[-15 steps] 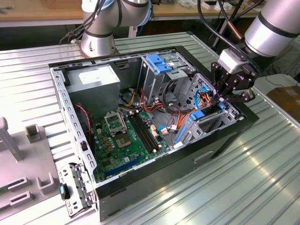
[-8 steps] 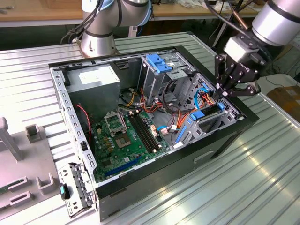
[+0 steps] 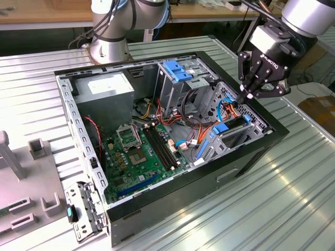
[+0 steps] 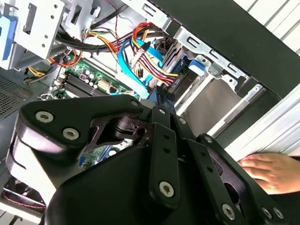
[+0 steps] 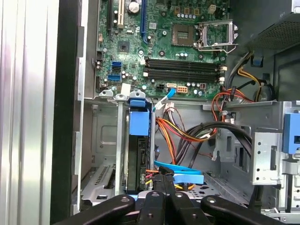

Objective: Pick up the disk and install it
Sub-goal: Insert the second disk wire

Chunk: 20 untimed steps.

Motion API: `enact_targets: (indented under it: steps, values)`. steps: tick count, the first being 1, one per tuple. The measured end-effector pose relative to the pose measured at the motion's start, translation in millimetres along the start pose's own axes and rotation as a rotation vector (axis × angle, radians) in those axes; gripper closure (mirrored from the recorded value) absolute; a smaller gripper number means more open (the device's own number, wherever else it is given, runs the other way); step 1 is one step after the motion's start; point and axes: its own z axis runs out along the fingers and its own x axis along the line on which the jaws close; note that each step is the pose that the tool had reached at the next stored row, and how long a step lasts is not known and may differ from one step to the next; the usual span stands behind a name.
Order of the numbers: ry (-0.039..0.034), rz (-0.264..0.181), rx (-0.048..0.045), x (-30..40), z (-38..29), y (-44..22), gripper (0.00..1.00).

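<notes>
The landmark here is the open computer case (image 3: pixel 251 157), lying on its side with the motherboard (image 3: pixel 141 157) facing up. The disk (image 5: pixel 138 154) is already inside that case: in the first wrist view it stands on edge in the low bay at the case's front corner, its blue carrier tab uppermost, with metal bay walls close on both sides. The gripper (image 3: pixel 245 98) hangs just above that same corner of the case, fingers pinched together and holding nothing I can see, their tips close to the flat blue data cable (image 5: pixel 185 173) beside the disk.

My reading is that the pick-up is over and the work is at the seating stage (the disk looks home or nearly so, though I cannot tell whether it has latched). Any further move calls for a straight push along the bay rails, keeping clear of the orange and blue wiring crowding that corner of the case.

A person's hand (image 4: pixel 272 171) rests just outside the case wall.

As for writing: white print sits on the gripper body, and a pale label on the power supply (image 3: pixel 104 89) at the case's far corner; I cannot read either
</notes>
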Motion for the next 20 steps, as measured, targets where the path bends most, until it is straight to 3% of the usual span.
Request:
enact_targets:
  steps: [1,3,5,6,7,9,10,11,15,17,20]
  values:
    - [0.0001,0.000,0.0000,0.0,0.0,0.0,0.89]
    - [0.0014,0.000,-0.0001,-1.4,0.0,-0.1,0.76]
    - [0.0042,0.000,-0.0001,-9.0,0.6,-0.3,0.76]
    - [0.0064,0.000,-0.0002,-9.5,0.8,-0.4,0.76]
    - [0.0188,0.000,-0.0007,-9.6,0.8,-0.4,0.76]
    - [0.0247,0.001,-0.0009,-10.6,2.6,-0.4,0.75]
    - [0.0302,0.001,-0.0011,-11.4,4.4,-0.5,0.69]
    - [0.0387,0.001,-0.0014,-11.6,6.1,-0.5,0.69]
    - [0.0582,0.001,-0.0021,-12.7,12.5,-0.7,0.69]
    - [0.0612,0.002,-0.0022,-12.7,13.5,-0.7,0.83]
    - [0.0610,0.001,-0.0022,-12.7,13.8,-0.7,0.84]
